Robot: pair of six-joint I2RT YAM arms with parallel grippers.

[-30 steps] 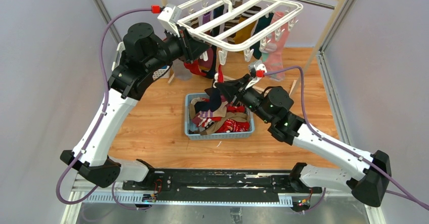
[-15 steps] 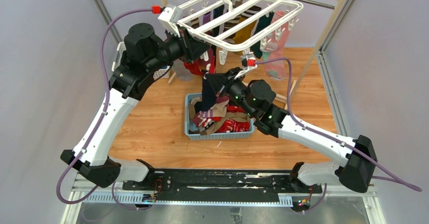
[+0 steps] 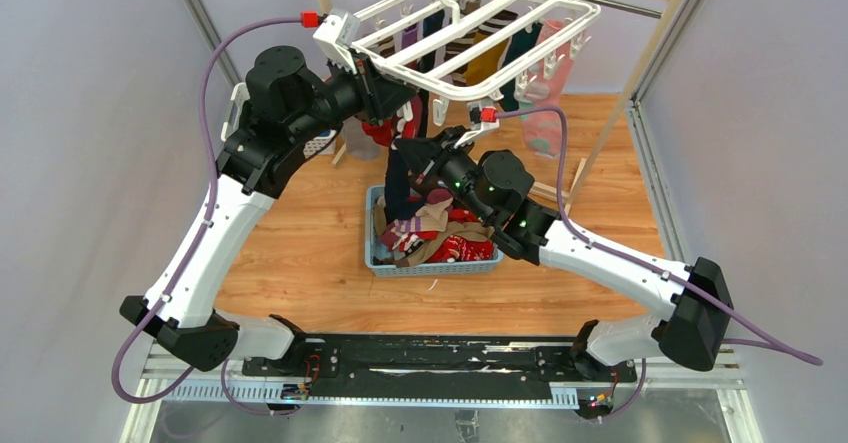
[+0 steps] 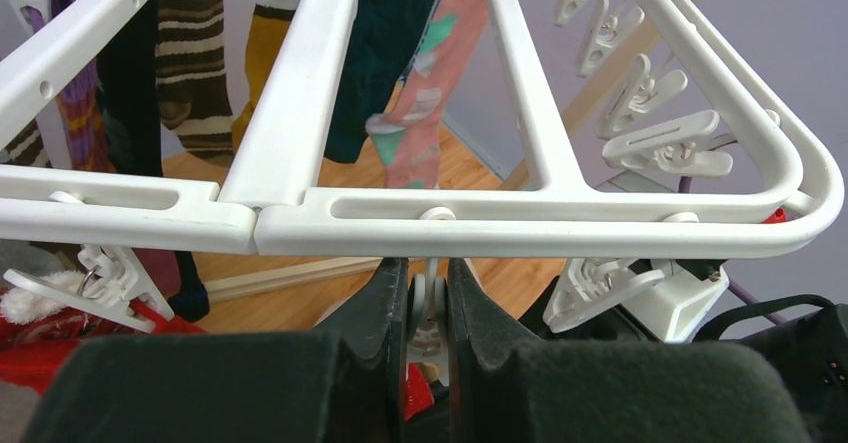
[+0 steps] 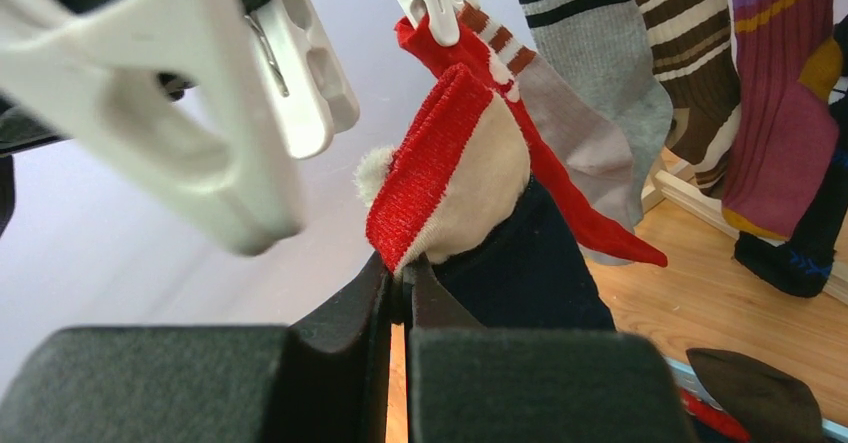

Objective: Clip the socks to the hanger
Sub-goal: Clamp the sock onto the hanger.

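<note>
- Navy sock (image 5: pixel 520 253): dark blue body with a red ribbed cuff and pale lining. In the right wrist view the cuff stands up above the fingertips.
- It is held in the air over the blue basket (image 3: pixel 385 263), just below the near-left corner of the hanger (image 3: pixel 470 88). Its long axis runs roughly vertical, cuff up and body hanging towards the basket.
- Right gripper (image 5: pixel 400 293): jaws closed tight on the sock just under the cuff, with no gap showing between them.
- Key relation: in the top view the near-edge clip (image 4: pixel 428 308) lies up and slightly right of the cuff, close by but apart from it. We judge the cuff must rise and go a little further from the bases to meet the clip.
- Left gripper (image 4: pixel 428 293): pinched shut on that clip's upper tabs, right under the hanger's front bar. We cannot tell whether the clip's mouth is spread; it is hidden behind the fingers.
- Of the two arms the left is already at the clip, so the right arm is the one to close the distance.
- Hanger: a white frame, tilted in the top view, with several socks (image 4: pixel 420 113) already hanging on the far side: pink, teal, mustard and striped. A red sock (image 5: pixel 560 193) hangs just beside the cuff.
- More socks are heaped in the basket, so we judge the task to be partway done.
- Risk: the cuff may catch on the neighbouring red sock or on a spare clip.
</note>
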